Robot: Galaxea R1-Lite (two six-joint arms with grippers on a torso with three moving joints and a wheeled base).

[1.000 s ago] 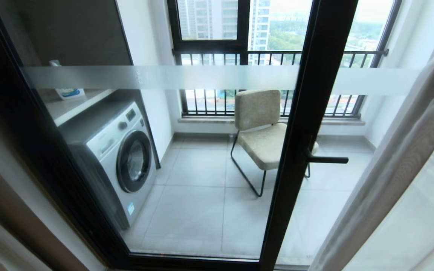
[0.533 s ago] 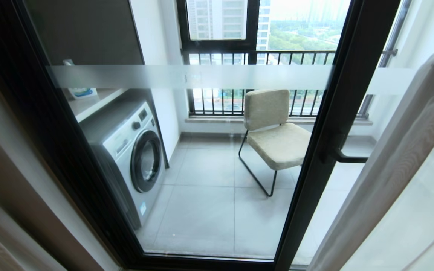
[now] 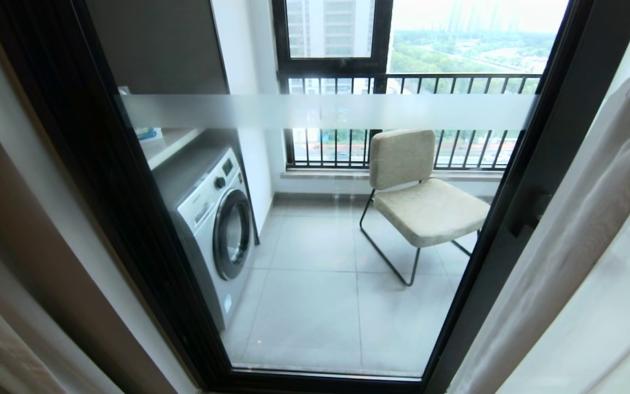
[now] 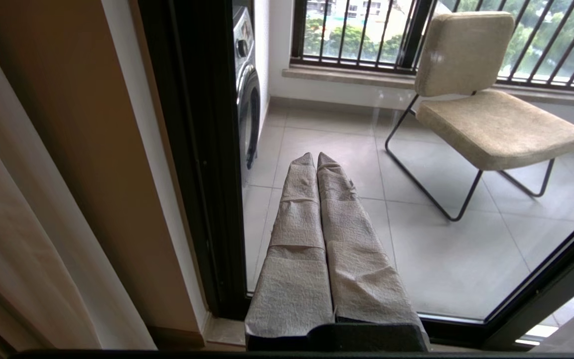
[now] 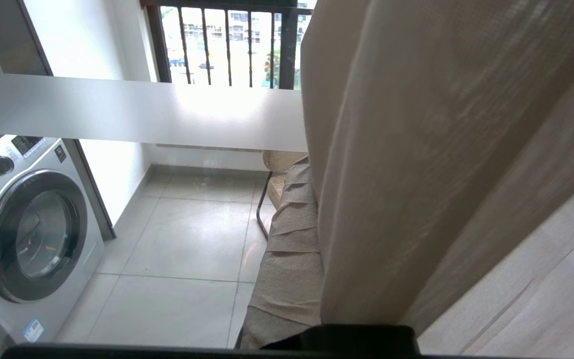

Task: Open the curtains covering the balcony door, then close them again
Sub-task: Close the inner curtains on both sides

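Step in hand, as judged: drawing the floor-length cream-beige woven curtains (image 3: 583, 235), gathered at the right edge of the black-framed glass balcony door (image 3: 326, 230) with its frosted band. Right gripper (image 5: 317, 199): fingers together, clamped on the curtain's leading fold. Left gripper (image 4: 317, 159): fingers together, empty, pointing at the glass low on the left. Next: carry the pinched fold sideways along the door without slipping.

Woven matt cream cloth on the curtain (image 5: 416, 149), glossy clear glass with a frosted band in the matt black door (image 3: 315, 112), nubby beige fabric on the chair (image 3: 430, 210) over thin metal legs, crinkled cloth wrapping the left fingers (image 4: 297, 239), smooth grey floor tiles (image 3: 315, 317).
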